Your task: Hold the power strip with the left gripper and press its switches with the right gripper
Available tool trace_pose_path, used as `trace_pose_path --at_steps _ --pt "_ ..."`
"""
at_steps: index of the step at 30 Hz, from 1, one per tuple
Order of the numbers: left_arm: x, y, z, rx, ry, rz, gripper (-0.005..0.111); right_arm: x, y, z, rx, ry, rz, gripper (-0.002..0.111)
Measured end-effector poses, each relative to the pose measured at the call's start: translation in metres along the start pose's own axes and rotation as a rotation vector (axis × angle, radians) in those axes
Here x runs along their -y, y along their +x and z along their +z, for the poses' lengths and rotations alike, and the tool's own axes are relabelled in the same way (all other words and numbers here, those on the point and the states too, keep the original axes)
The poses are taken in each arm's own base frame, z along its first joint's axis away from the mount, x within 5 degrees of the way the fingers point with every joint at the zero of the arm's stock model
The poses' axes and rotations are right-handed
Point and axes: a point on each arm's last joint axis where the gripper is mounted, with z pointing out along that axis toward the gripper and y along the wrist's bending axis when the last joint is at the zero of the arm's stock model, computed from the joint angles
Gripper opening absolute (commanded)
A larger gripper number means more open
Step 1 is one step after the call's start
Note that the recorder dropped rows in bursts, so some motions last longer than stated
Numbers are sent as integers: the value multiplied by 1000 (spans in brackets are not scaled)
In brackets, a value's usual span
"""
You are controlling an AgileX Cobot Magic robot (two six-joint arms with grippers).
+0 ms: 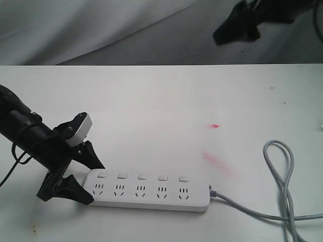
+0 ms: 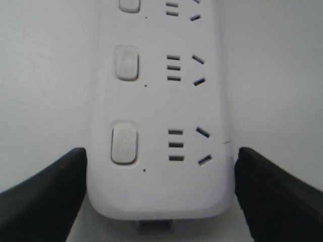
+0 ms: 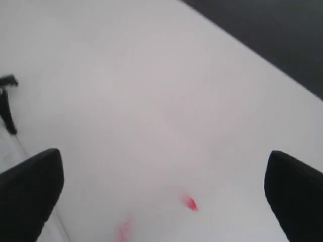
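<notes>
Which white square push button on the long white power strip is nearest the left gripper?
The end button farthest from the grey cord, right beside the black left gripper.

White power strip (image 1: 151, 194) with grey cord (image 1: 229, 200), black left hand (image 1: 96, 184), red smudges (image 1: 214, 161) on white table (image 1: 151, 101)

Power strip (image 1: 151, 195) on table (image 1: 166, 106), front; left pincer (image 1: 96, 183) straddling left end; cord (image 1: 282, 199) right.

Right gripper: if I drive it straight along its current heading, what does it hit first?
The right gripper would probably meet bare table near the small red mark, not the power strip; depth is unclear.
</notes>
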Motion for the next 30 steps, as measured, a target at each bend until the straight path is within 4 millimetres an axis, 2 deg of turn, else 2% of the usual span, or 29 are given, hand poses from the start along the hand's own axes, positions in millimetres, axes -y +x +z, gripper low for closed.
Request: trace_pose_path --at_steps 6,11,15,18,23,30 --pt "0 0 0 0 0 0 0 -11 19 95 -103 -192 -188 104" --pt "0 0 0 0 0 0 0 -45 30 156 -153 -325 -305 104" --pt "0 0 0 0 0 0 0 -75 33 195 -151 -332 -406 104" --pt "0 0 0 0 0 0 0 -98 31 213 -129 -339 -463 104" --pt "0 0 0 0 0 0 0 -127 27 227 -68 -384 -498 104" --pt "0 0 0 0 0 0 0 -150 33 248 -31 -431 -496 104"
